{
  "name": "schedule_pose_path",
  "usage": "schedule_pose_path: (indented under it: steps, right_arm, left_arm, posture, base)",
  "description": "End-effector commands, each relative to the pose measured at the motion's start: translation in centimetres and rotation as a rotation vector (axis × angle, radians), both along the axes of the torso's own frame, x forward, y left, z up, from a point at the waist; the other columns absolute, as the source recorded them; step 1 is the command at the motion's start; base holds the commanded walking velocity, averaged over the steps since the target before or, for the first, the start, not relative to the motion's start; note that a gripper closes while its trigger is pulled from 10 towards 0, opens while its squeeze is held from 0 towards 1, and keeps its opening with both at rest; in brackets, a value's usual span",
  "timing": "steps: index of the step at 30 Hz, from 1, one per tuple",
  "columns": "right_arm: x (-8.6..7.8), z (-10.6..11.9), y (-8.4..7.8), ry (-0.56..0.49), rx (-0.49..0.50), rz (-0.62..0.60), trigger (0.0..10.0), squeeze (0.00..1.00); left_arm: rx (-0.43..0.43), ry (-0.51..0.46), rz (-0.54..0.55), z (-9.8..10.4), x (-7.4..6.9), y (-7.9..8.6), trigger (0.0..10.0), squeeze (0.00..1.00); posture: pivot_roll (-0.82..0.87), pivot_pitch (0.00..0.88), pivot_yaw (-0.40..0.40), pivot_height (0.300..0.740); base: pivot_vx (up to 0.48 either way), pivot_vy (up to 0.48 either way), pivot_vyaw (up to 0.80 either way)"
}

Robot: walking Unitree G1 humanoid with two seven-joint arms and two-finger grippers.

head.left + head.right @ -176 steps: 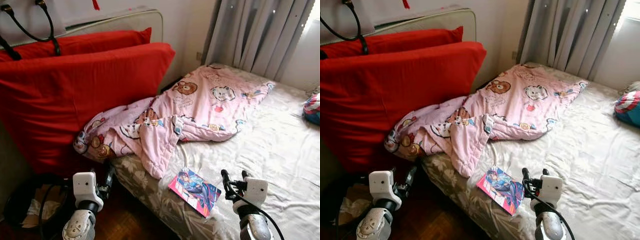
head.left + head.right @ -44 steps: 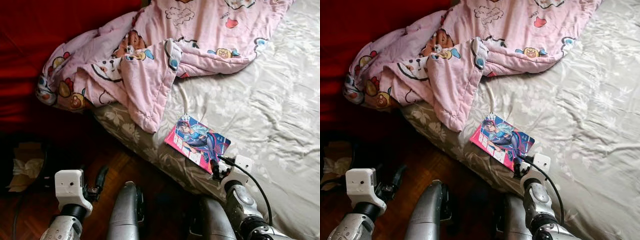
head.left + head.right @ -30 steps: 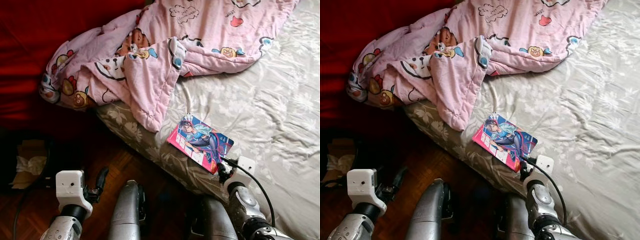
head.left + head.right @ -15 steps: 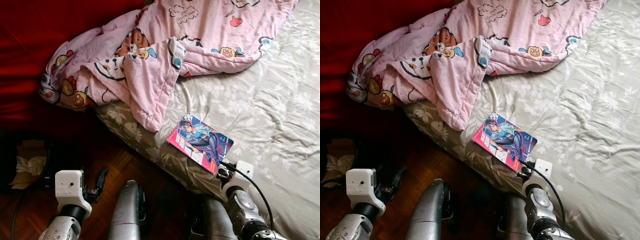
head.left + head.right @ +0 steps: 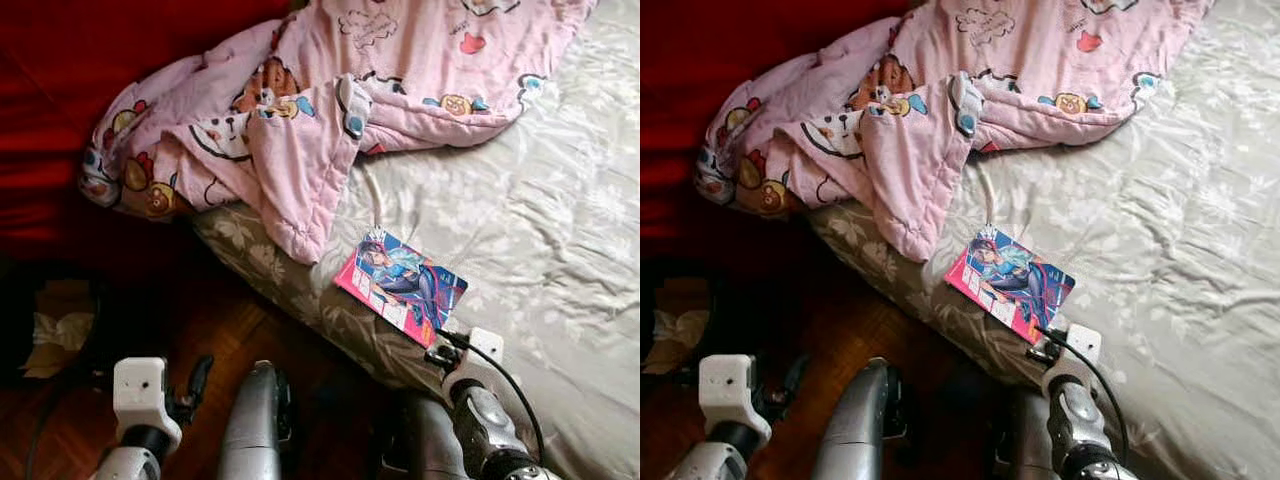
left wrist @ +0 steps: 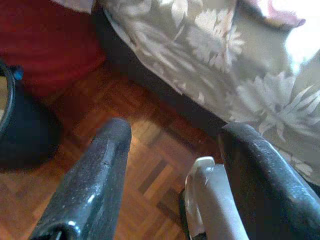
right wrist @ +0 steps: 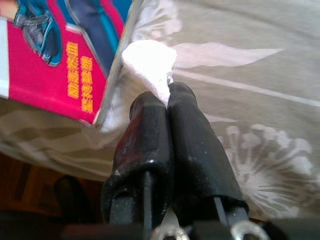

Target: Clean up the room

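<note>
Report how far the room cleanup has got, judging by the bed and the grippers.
Done: nothing looks tidied yet. In hand: the right gripper, by the bed's near edge, is shut on a white tissue tucked beside the pink comic book. Left: the comic book lies on the bed sheet, the pink cartoon blanket is crumpled and hanging over the bed's side, and the left gripper hangs open over the wooden floor.

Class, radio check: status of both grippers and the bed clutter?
Right gripper shut on white tissue beside magazine. Left gripper open above floor. Nothing blocking.
</note>
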State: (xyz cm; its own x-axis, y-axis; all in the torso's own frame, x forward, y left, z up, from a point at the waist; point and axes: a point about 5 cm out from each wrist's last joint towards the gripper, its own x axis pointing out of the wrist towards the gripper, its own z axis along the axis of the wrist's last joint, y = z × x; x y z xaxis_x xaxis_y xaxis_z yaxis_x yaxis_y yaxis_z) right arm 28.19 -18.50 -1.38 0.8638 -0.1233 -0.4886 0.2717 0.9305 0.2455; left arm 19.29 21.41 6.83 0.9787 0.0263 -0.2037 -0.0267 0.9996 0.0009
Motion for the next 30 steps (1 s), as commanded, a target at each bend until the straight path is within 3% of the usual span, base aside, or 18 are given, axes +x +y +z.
schedule_pose_path:
  steps: [1,7,10,12,15,19,20,22,23,30]
  right_arm:
    - [-1.4,-1.0,-0.9,0.013,0.023,-0.062,0.0,0.0]
    - [-1.7,-0.6,-2.2,-0.051,0.013,-0.113,0.0,0.0]
    - [-2.6,-0.8,-3.0,-0.085,-0.013,-0.134,0.0,0.0]
    - [-2.8,-0.9,-3.1,-0.085,-0.013,-0.136,0.0,0.0]
    - [-4.3,-1.9,-3.3,-0.039,-0.035,-0.116,0.0,0.0]
    - [-6.1,-3.4,-3.5,0.052,-0.031,-0.105,0.0,0.0]
    - [-6.8,-4.0,-3.2,0.106,-0.04,-0.069,4.0,0.0]
    - [-6.9,-4.2,-3.1,0.12,-0.044,-0.059,4.0,0.0]
    - [-7.7,-4.8,-2.9,0.176,-0.05,-0.031,10.0,0.0]
    - [-9.1,-5.8,-2.7,0.277,-0.064,0.036,10.0,0.0]
  left_arm:
    - [0.014,0.059,0.024,-1.9,-0.3,0.7,10.0,0.0]
    - [0.01,0.105,0.038,-4.2,0.4,0.8,10.0,0.0]
    - [0.003,0.177,0.05,-6.7,0.6,1.1,10.0,0.0]
    - [0.002,0.189,0.053,-7.1,0.6,1.2,10.0,0.0]
    - [-0.027,0.272,0.082,-9.4,0.6,1.1,10.0,0.0]
    - [-0.042,0.359,0.117,-11.1,0.0,0.9,10.0,0.0]
    - [-0.058,0.391,0.135,-11.7,-0.2,0.9,10.0,0.0]
    - [-0.063,0.4,0.14,-11.9,-0.2,0.9,10.0,0.0]
    - [-0.065,0.428,0.142,-12.3,-0.3,0.8,10.0,0.0]
    - [-0.07,0.508,0.137,-13.4,0.0,0.0,10.0,0.0]
  posture:
    - [0.17,0.255,-0.003,0.649]
    - [0.14,0.182,-0.01,0.649]
    - [0.1,0.098,-0.017,0.649]
    - [0.1,0.089,-0.018,0.649]
    - [0.07,0.024,-0.027,0.649]
    - [0.05,0.0,-0.039,0.649]
    - [0.04,0.0,-0.041,0.649]
    - [0.04,0.0,-0.041,0.649]
    - [0.03,0.0,-0.049,0.649]
    - [0.0,0.0,-0.05,0.663]
  base:
    - [0.0,0.0,0.0]
    - [0.0,0.0,0.0]
    - [0.0,0.0,0.0]
    - [0.0,0.0,0.0]
    - [0.0,0.0,0.0]
    - [0.0,0.0,0.0]
    - [0.0,0.0,0.0]
    - [0.0,0.0,0.0]
    - [0.0,0.0,0.0]
    - [0.0,0.0,0.0]
